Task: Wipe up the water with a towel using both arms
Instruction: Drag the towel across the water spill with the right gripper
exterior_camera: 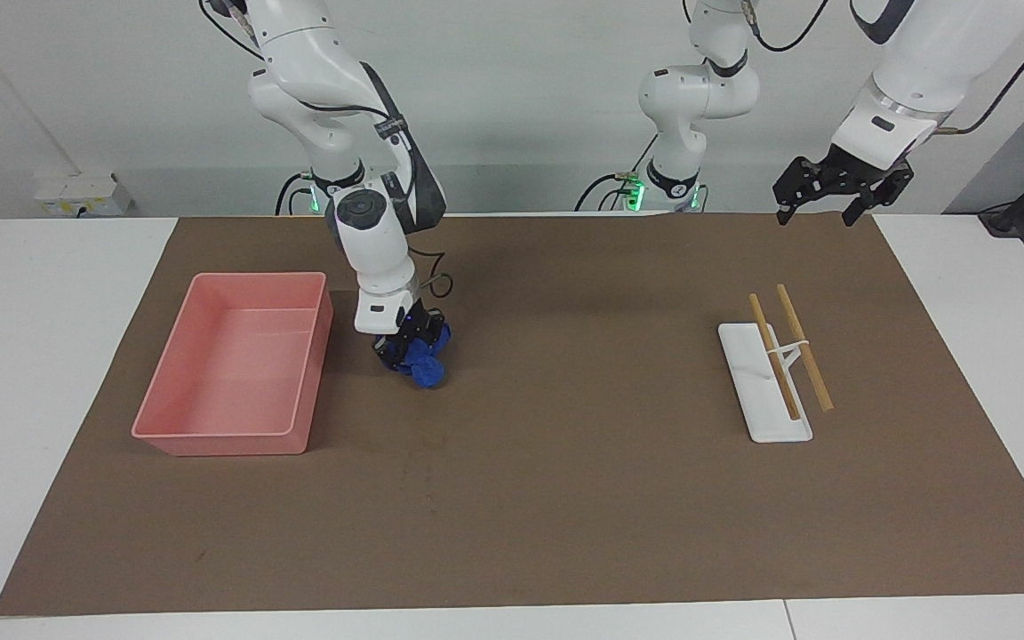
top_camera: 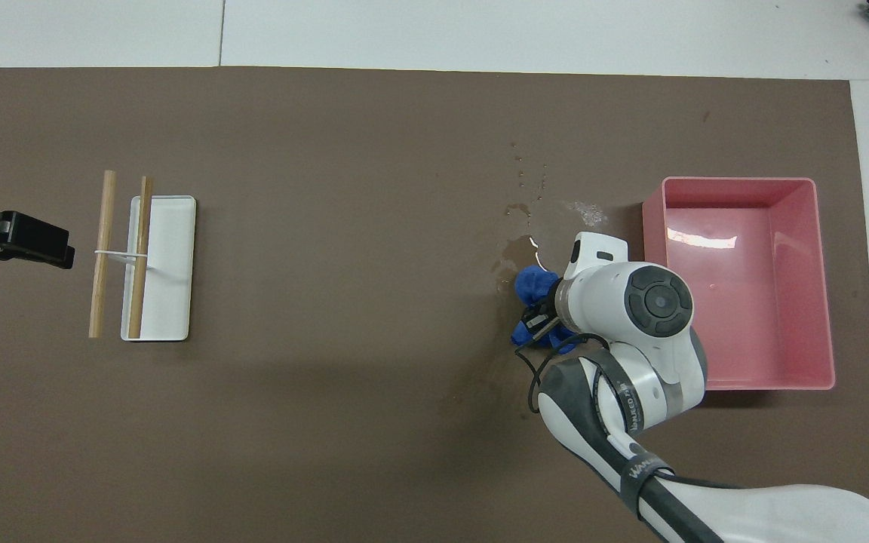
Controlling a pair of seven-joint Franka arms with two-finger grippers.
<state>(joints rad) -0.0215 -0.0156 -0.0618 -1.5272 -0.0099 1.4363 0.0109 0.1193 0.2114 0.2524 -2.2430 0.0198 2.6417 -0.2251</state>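
Right tool (exterior_camera: 412,353) gripping towel (exterior_camera: 428,369) — puddle (top_camera: 519,249) visible only overhead

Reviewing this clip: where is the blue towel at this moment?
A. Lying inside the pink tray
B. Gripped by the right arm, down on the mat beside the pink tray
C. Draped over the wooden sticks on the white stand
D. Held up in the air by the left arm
B. The right gripper is shut on the towel and presses it to the brown mat beside the pink tray, at the edge of the wet patch.
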